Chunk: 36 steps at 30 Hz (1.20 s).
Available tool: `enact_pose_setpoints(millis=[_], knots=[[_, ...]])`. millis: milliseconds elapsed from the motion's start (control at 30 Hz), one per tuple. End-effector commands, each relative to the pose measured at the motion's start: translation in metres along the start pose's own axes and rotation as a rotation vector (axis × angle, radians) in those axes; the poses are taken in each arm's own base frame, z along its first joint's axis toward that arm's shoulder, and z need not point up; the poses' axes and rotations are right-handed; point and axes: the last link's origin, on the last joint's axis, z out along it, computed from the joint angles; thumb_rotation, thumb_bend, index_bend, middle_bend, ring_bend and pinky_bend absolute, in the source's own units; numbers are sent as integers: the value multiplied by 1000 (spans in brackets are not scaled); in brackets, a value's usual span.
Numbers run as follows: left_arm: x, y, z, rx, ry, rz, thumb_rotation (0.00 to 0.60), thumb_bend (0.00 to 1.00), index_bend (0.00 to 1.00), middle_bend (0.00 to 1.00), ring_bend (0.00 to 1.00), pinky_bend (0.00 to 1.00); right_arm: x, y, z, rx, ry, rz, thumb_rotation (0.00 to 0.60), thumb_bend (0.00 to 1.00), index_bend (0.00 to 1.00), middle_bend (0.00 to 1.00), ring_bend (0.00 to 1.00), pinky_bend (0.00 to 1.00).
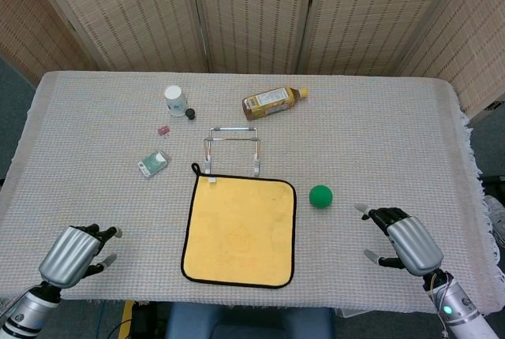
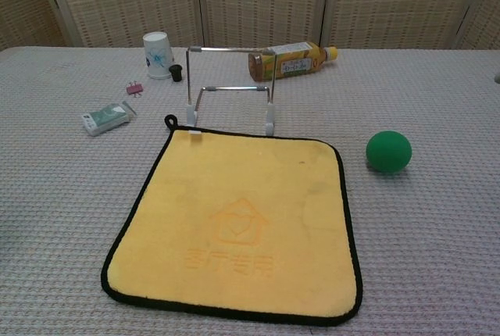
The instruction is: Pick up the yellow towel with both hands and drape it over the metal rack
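- Your left hand (image 1: 72, 253) hovers at the table's near left edge, fingers apart, holding nothing
- Your right hand (image 1: 404, 240) matches it near right, fingers spread, empty
- The yellow towel (image 1: 240, 230) lies flat, its far edge just beside the metal rack (image 1: 232, 148)

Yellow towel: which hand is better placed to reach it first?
Roughly even. Left hand sits level with the yellow towel's near edge with bare cloth between; right hand has the green ball nearby.
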Motion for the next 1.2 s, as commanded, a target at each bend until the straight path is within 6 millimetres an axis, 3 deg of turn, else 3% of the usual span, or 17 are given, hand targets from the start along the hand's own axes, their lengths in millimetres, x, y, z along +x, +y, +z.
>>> enact_pose_setpoints(millis=[33,333,600,1200], knots=[[-7,12,6,-73,-24,-7,600,246,461,861,719,923,-4,-7,5,34,-20,-9,600,208,167,402,430,399],[-30,44,29,-236,-67,2,600,246,479,967,808,959,-16,-20,18,100,-94,-28,600,224,214,622,677,641],[-51,70,46,-336,-100,25,600,246,477,986,826,966,-19,-29,28,137,-100,-59,600,226,230,703,787,797],[-80,111,70,-403,-161,33,600,246,476,1000,856,993,-27,-33,33,165,-141,-57,600,226,256,729,819,820]])
